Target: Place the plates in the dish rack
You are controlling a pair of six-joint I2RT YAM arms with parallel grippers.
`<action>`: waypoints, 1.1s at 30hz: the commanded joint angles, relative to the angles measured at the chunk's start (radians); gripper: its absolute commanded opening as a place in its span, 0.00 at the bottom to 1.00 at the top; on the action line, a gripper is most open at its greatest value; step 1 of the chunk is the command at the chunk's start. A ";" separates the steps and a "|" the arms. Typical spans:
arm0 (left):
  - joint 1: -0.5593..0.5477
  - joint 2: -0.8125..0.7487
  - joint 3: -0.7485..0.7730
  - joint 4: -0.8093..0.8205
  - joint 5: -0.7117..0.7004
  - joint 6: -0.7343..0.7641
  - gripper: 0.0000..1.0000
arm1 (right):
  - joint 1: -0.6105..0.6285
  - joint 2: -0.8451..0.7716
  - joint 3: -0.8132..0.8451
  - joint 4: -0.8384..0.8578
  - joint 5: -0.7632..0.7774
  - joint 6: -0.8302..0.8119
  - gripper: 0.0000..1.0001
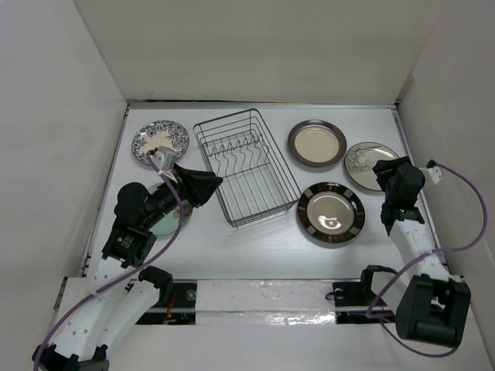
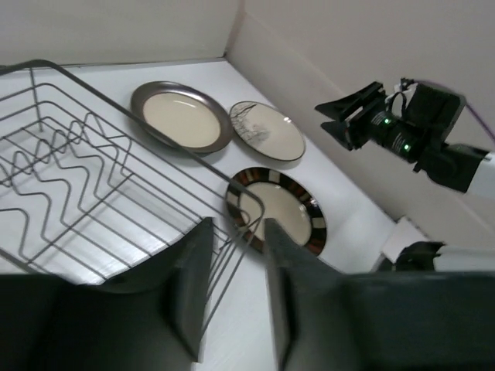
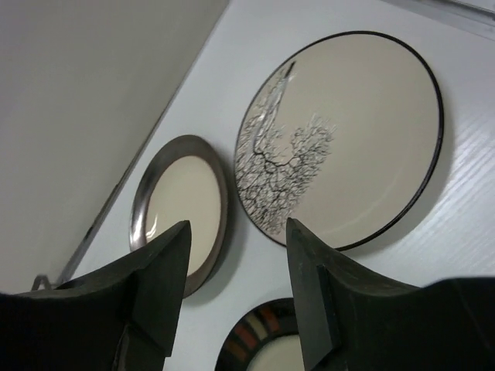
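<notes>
Top view: the rectangular dark wire dish rack (image 1: pixel 246 166) stands mid-desk (image 1: pixel 255 247) with no plate in it. Five plates lie flat around it. The blue-floral white plate (image 1: pixel 160 141) and pale green plate (image 1: pixel 164 220) are to its left. The grey-rimmed cream plate (image 1: pixel 317 144), tree-patterned cream plate (image 1: pixel 370 165) and black gold-marked plate (image 1: pixel 330 212) are to its right. Loading looks unstarted.

Left wrist view: the left fingers (image 2: pixel 193 286) are spread and empty, high above the desk by the middle of the rack's left side.

Right wrist view: the right fingers (image 3: pixel 158 286) are parted, holding nothing, above the tree-patterned plate. The next move likely calls for lowering to pinch its rim.
</notes>
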 commanded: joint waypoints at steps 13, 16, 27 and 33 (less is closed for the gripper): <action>-0.052 -0.007 0.024 -0.107 -0.164 0.146 0.44 | -0.312 0.423 -0.052 0.265 -0.260 0.186 0.61; -0.052 -0.014 0.027 -0.107 -0.162 0.149 0.44 | -0.321 0.529 -0.022 0.285 -0.326 0.190 0.61; -0.052 -0.005 0.035 -0.133 -0.224 0.153 0.44 | -0.330 0.693 0.089 0.331 -0.434 0.222 0.59; -0.052 -0.023 0.033 -0.136 -0.262 0.157 0.43 | -0.330 0.739 0.118 0.348 -0.454 0.255 0.39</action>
